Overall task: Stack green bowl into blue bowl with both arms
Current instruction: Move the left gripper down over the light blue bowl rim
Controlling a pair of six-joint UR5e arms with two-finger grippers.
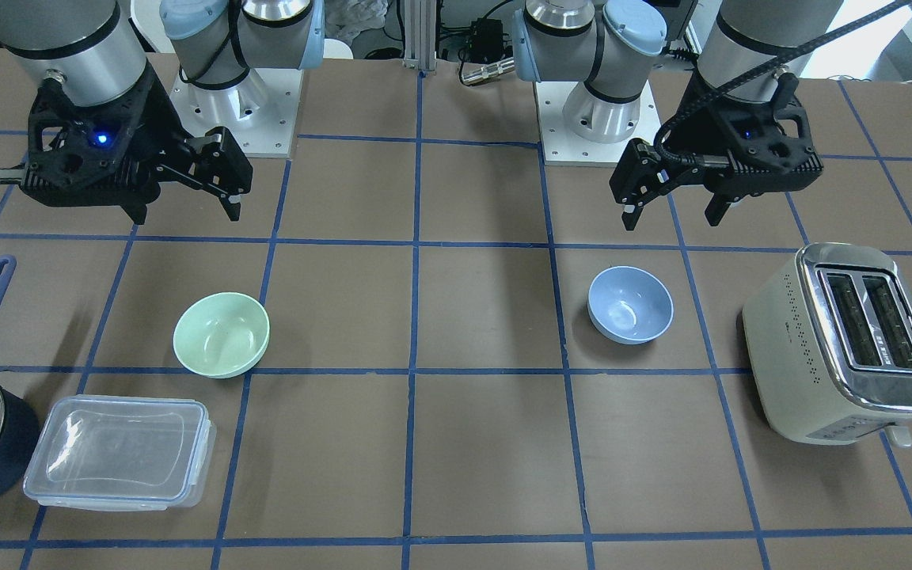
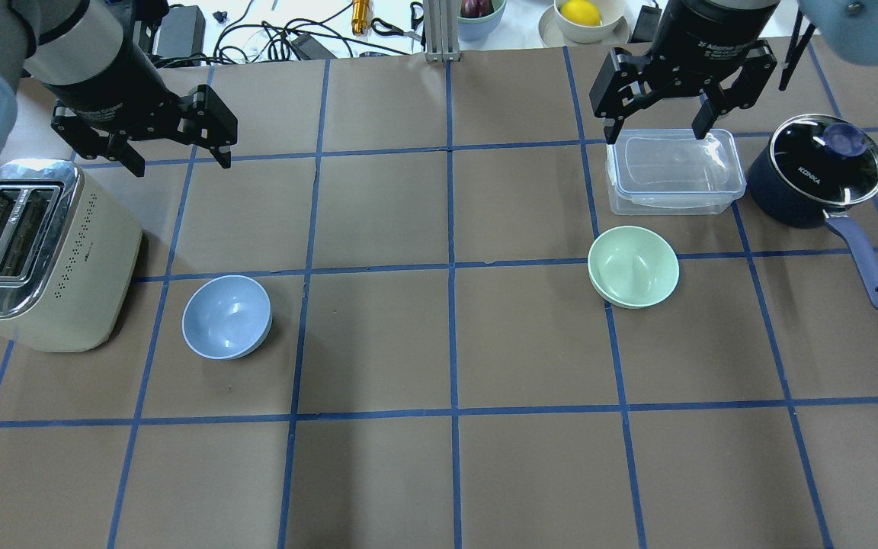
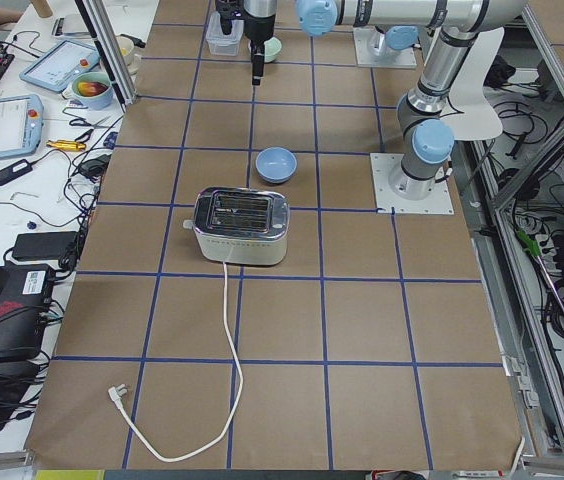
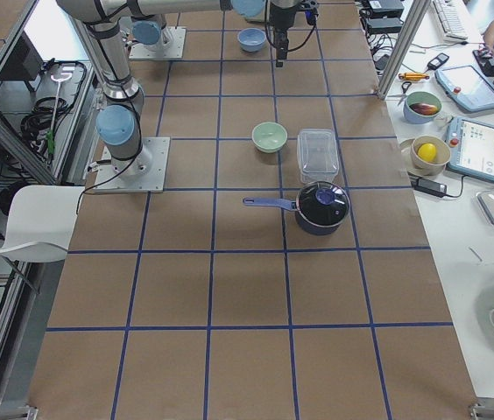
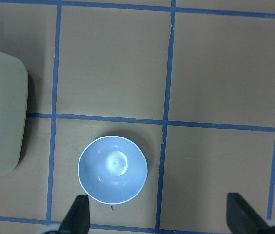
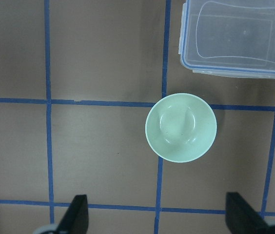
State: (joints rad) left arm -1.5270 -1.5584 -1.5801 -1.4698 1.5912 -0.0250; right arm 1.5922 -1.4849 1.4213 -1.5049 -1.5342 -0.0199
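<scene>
The green bowl stands upright on the table on the robot's right; it also shows in the front view and the right wrist view. The blue bowl stands upright on the robot's left, next to the toaster, and shows in the front view and the left wrist view. My left gripper hangs open and empty above the table, beyond the blue bowl. My right gripper hangs open and empty high above the table, roughly over the green bowl. The bowls are far apart.
A cream toaster stands left of the blue bowl. A lidded clear plastic container and a dark blue saucepan with its handle sit just beyond and right of the green bowl.
</scene>
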